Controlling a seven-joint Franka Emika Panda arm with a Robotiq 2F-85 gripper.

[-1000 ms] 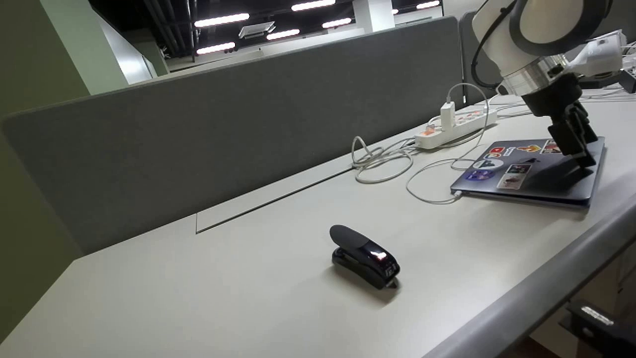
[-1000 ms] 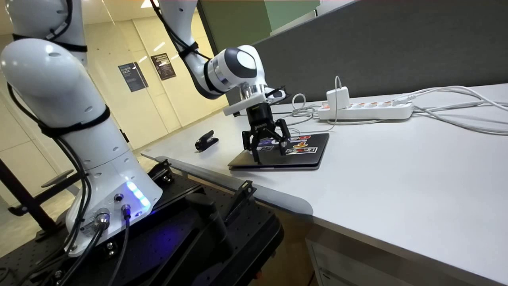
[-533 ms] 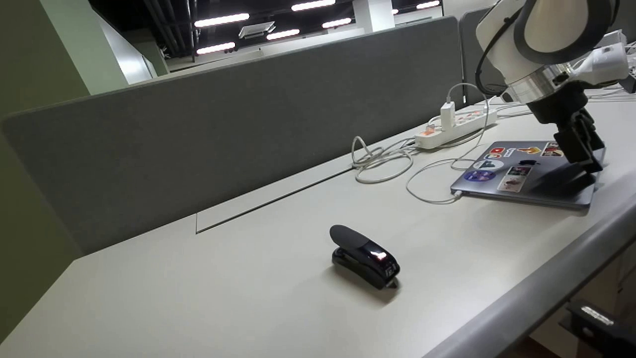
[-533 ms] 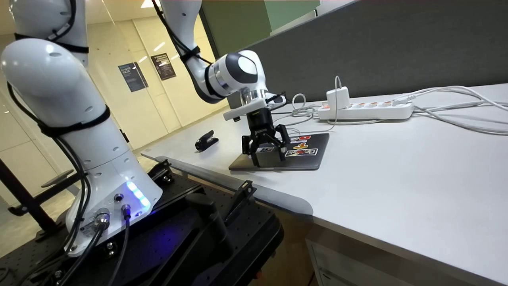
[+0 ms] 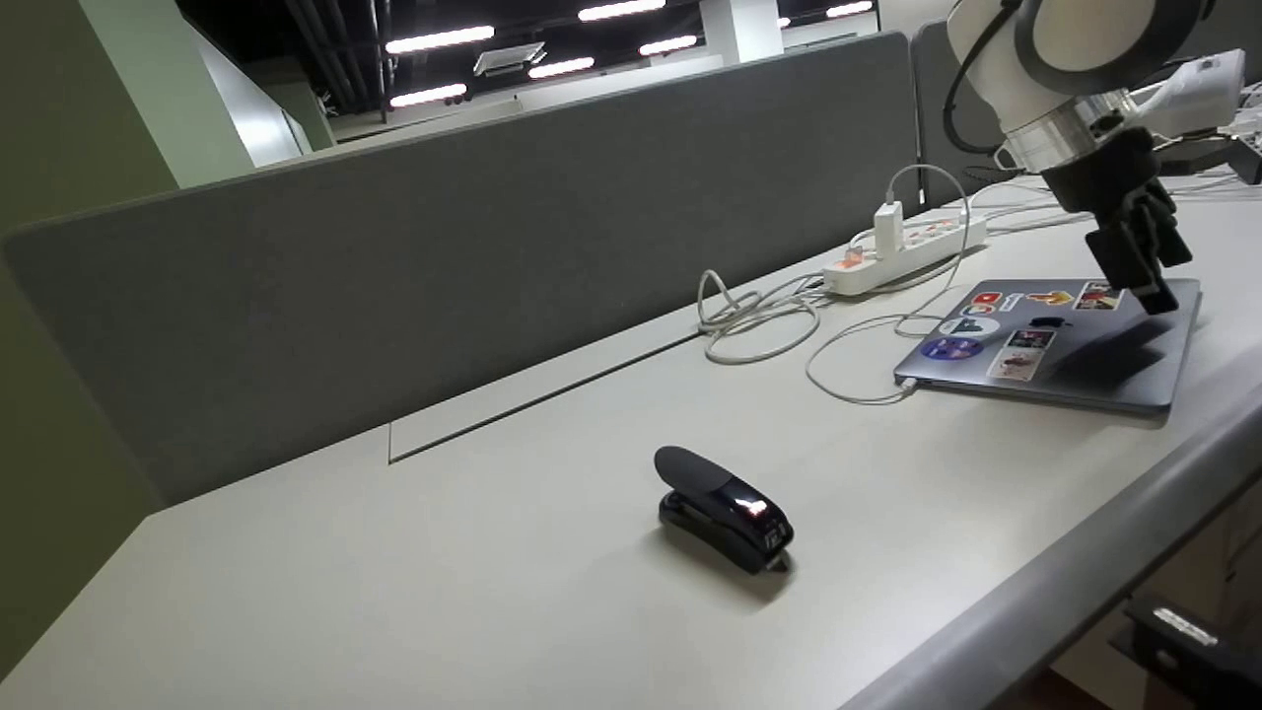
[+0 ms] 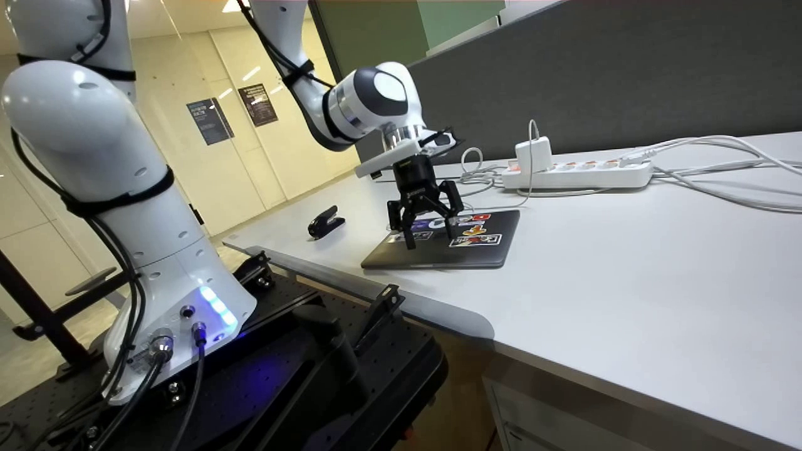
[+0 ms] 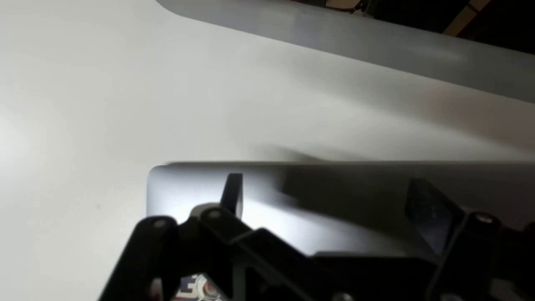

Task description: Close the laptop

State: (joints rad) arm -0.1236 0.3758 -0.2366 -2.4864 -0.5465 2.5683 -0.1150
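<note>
While the laptop [image 6: 438,257] lies closed and flat on the table [image 6: 601,269] in an exterior view, the tool [image 6: 430,240] hangs over its lid [image 6: 492,254] with two black fingers [image 6: 408,237] set wide apart. Colourful stickers [image 6: 476,240] show on the lid behind the tool and to its right. A black stapler [image 6: 324,223] lies to the left, apart from the laptop, and farther back a white power strip [image 6: 583,177] bears an upright charger [image 6: 540,155]. The white arm [image 6: 388,100] reaches in from the upper left, its base [image 6: 169,275] carrying a lit blue strip [image 6: 218,305].

In an exterior view, the closed laptop sits at the far right, near the grey front edge [image 5: 1065,582] of the table, with a cable plug [image 5: 908,386] at its left corner. The fingers stand just clear of the lid, the tool's shadow [image 5: 1109,362] falling across it. The stapler rests well apart from the laptop, and a dark grey partition [image 5: 473,276] runs along the back of the table.

In the wrist view, the fingers jut up from the bottom with a wide gap between them, lid showing in that gap. A rounded corner of the laptop appears at the left; the lid is bright there and shadowed toward the right. The table's grey edge crosses the top
</note>
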